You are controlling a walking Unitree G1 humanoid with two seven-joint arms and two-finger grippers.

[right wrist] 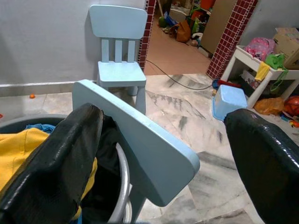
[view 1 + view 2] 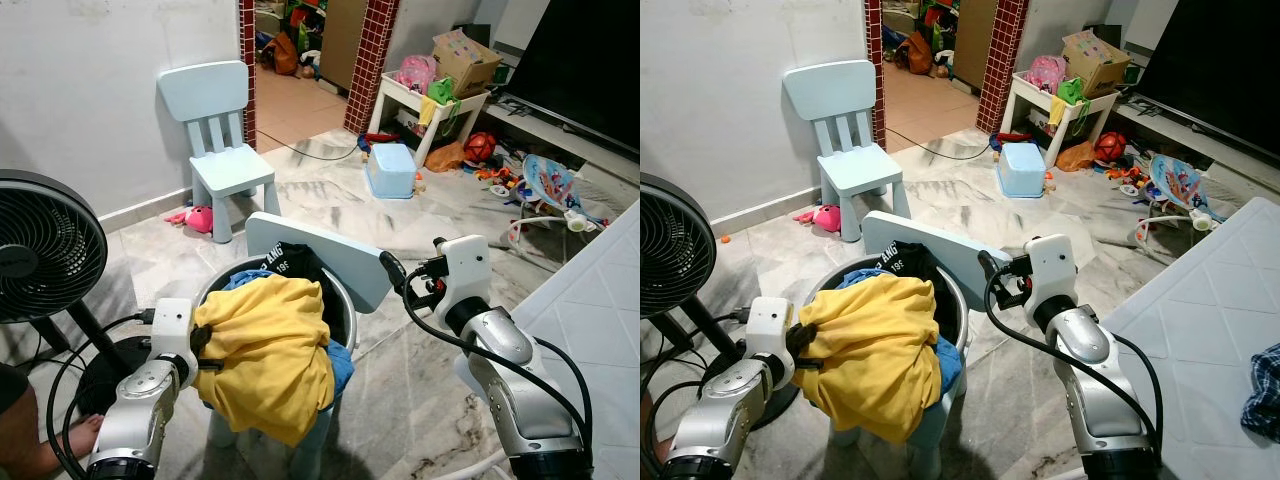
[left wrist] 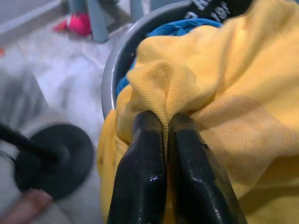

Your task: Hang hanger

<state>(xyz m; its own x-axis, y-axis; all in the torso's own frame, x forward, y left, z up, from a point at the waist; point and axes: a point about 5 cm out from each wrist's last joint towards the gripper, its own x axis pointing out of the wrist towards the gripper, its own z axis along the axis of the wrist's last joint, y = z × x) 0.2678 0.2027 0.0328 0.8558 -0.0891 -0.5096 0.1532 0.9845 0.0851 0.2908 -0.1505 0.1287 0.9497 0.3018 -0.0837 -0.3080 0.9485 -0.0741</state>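
A yellow garment point(image 2: 268, 350) is heaped over the front of a grey laundry basket point(image 2: 346, 300). Blue and black clothes point(image 2: 290, 262) lie under it. The basket rests on a pale blue chair whose backrest point(image 2: 320, 250) rises behind it. My left gripper point(image 3: 164, 119) is shut on a fold of the yellow garment at the basket's left rim point(image 3: 112, 60). My right gripper point(image 1: 163, 116) is open and holds nothing. It hovers by the right end of the backrest point(image 1: 140, 135); both fingers are to the right of the basket.
A black floor fan point(image 2: 40, 250) stands at the left with its round base point(image 3: 51, 158) beside the basket. A person's foot point(image 2: 60, 440) is near it. A second blue chair point(image 2: 225, 140), a pink toy point(image 2: 198, 216), a blue tub point(image 2: 390, 170) and a cluttered white table point(image 2: 430, 100) stand beyond.
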